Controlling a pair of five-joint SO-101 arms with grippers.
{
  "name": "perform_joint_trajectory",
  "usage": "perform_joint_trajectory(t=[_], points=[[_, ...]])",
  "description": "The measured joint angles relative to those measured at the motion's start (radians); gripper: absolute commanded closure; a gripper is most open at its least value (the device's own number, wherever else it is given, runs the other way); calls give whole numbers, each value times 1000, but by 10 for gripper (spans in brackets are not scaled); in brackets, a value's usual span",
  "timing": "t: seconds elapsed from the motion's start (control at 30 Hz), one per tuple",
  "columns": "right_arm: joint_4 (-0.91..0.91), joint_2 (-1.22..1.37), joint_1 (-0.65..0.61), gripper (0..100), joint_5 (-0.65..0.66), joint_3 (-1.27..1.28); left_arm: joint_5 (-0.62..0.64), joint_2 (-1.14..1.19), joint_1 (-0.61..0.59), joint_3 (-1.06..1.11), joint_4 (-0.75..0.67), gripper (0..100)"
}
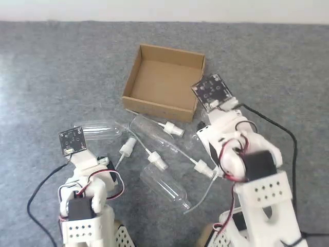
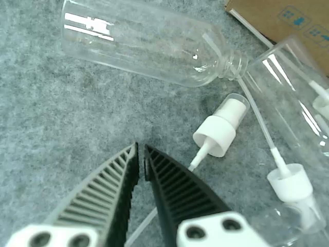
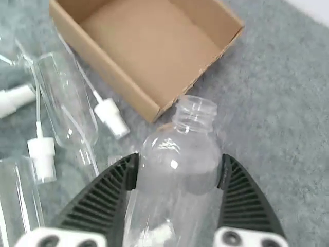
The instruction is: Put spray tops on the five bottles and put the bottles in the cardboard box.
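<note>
on grey carpet [image 3: 277, 103], the right tool [image 3: 180, 161] grips a capless bottle [image 3: 178, 180].

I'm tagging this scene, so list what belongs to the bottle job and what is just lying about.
Job: cardboard box, bottle held in the right gripper, loose bottles, spray tops.
Not job: black cable, grey carpet.
</note>
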Motion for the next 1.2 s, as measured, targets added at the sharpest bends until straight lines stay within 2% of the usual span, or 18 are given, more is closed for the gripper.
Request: perform_joint_trajectory(t=[0.7,1.2], points=[[-199,-448,-2,855,-26,453,0,0,0,0,0,984],[-216,-620,-2,855,-55,571,0,0,0,0,0,984]])
